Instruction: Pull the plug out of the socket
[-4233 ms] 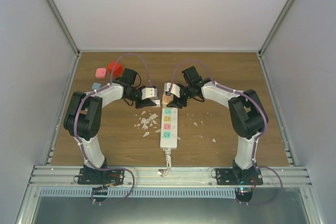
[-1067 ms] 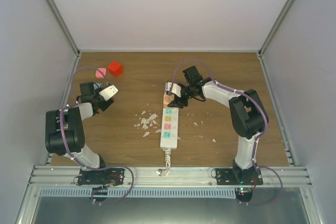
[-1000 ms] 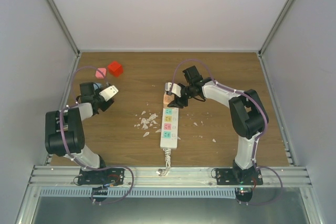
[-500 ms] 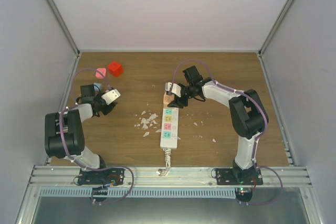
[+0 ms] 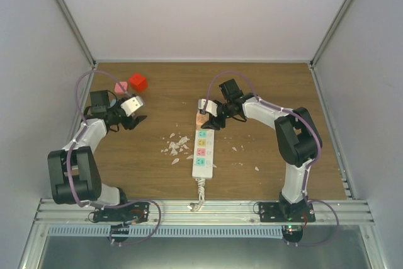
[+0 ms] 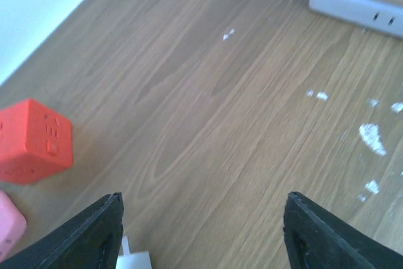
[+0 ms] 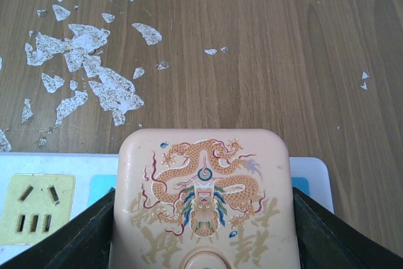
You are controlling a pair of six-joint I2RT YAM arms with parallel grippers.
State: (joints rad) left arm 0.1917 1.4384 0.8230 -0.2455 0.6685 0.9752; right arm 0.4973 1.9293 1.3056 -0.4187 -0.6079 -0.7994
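So the wooden bench (image 5: 264, 92) carried everything. The socket (image 5: 203, 155) lay flat with its long axis running straight from the right claw (image 5: 203, 118) back toward the arm bases. Its twisted cord (image 5: 200, 192) came off the end farthest from that claw, pointing at the near edge. The strip's far end sat right under the right claw.

The right claw was clamped on the peach plug (image 7: 204, 200), the one with the dragon print. One finger pressed on each side, and the plug was seated in the last outlet of the strip. A yellow outlet panel (image 7: 34, 209) showed just beside it.

The left claw (image 6: 203, 200) was way off to the side, well apart from the socket. Its fingers were spread wide with mostly bare wood between them. A red cube (image 6: 31, 140) and a pink cube (image 6: 9, 225) sat just past it on its left. A small white block (image 6: 135, 259) sat by the base of its left finger; couldn't tell if they touched. White flakes (image 7: 88, 67) littered the wood between the two claws.
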